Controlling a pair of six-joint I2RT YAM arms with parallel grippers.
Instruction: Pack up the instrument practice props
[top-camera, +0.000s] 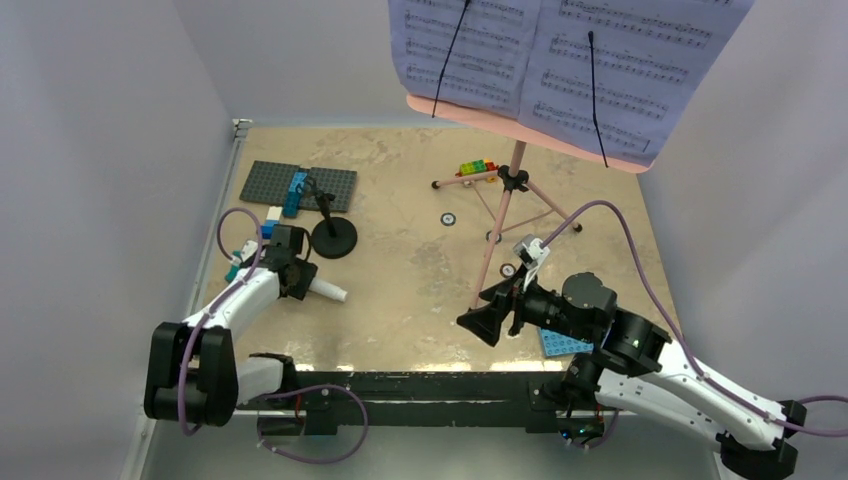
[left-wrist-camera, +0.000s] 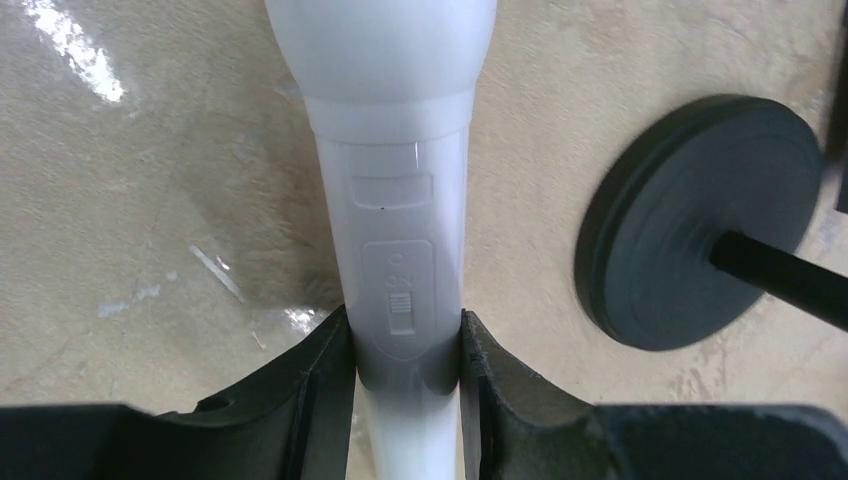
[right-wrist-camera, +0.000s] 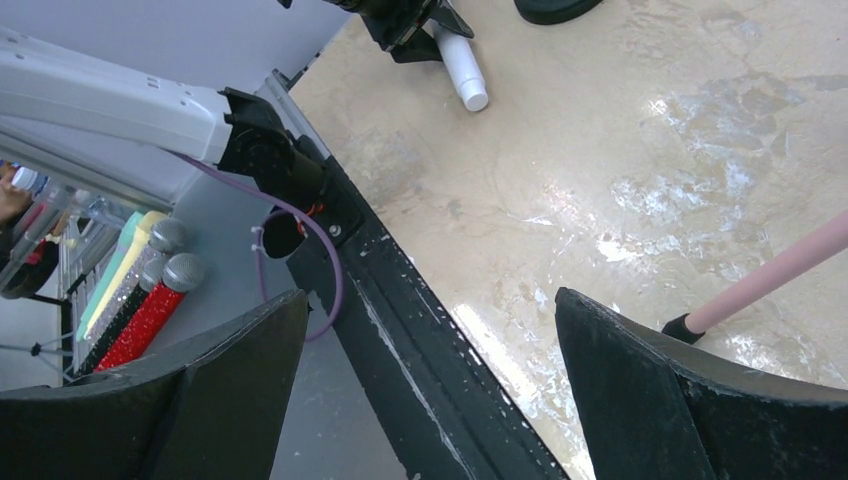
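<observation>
The pink tripod music stand (top-camera: 503, 215) stands at the table's middle right, and its desk (top-camera: 520, 125) holds the lavender sheet-music pages (top-camera: 560, 60). My left gripper (top-camera: 290, 265) is shut on the grey-white microphone (top-camera: 328, 291), low over the table; in the left wrist view the fingers (left-wrist-camera: 320, 390) clamp its handle (left-wrist-camera: 400, 280) by the switch. The black mic stand (top-camera: 333, 238) stands just beyond, and its round base (left-wrist-camera: 690, 220) is to the right. My right gripper (top-camera: 490, 318) is open and empty beside the stand's near leg (right-wrist-camera: 780, 275), over the table's front edge (right-wrist-camera: 420, 330).
A grey studded plate (top-camera: 298, 185) with a blue brick lies at the back left. Small coloured bricks (top-camera: 475, 168) sit behind the tripod. A blue plate (top-camera: 565, 343) lies under my right arm. White walls close in the left and right sides.
</observation>
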